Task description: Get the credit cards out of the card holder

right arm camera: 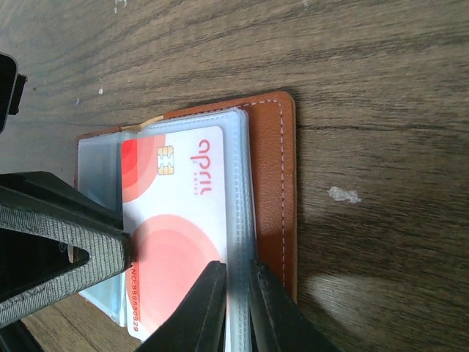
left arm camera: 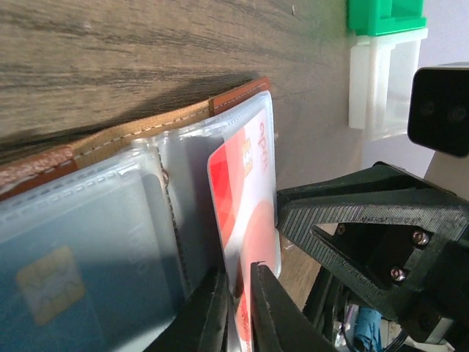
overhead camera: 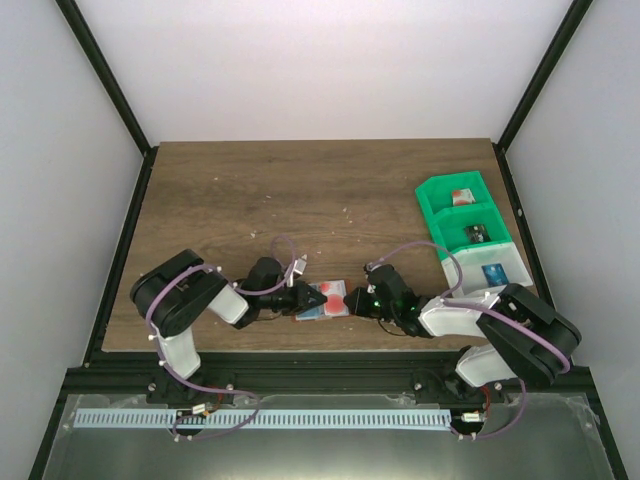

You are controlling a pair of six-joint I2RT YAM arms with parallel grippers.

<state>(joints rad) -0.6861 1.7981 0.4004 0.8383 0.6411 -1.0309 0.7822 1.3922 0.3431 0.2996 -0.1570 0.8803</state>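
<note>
The reddish-brown leather card holder (overhead camera: pixel 333 290) lies open on the table between both arms, with its clear sleeves fanned out. A red-and-white credit card (right arm camera: pixel 176 220) sticks partly out of a sleeve; it also shows in the left wrist view (left arm camera: pixel 245 183). My left gripper (left arm camera: pixel 240 308) is closing on this card's edge. My right gripper (right arm camera: pixel 238 301) is shut on the edge of the holder's clear sleeves (right arm camera: pixel 242 191), just inside the leather cover (right arm camera: pixel 275 183). A blue card with a chip (left arm camera: pixel 66 271) sits in another sleeve. In the top view my left gripper (overhead camera: pixel 308 298) and right gripper (overhead camera: pixel 355 297) face each other across the holder.
Two green bins (overhead camera: pixel 455 200) (overhead camera: pixel 475 232) and a white bin (overhead camera: pixel 490 270) stand in a row at the right, each with a card inside. The white bin also shows in the left wrist view (left arm camera: pixel 381 88). The table's front edge is close behind both grippers.
</note>
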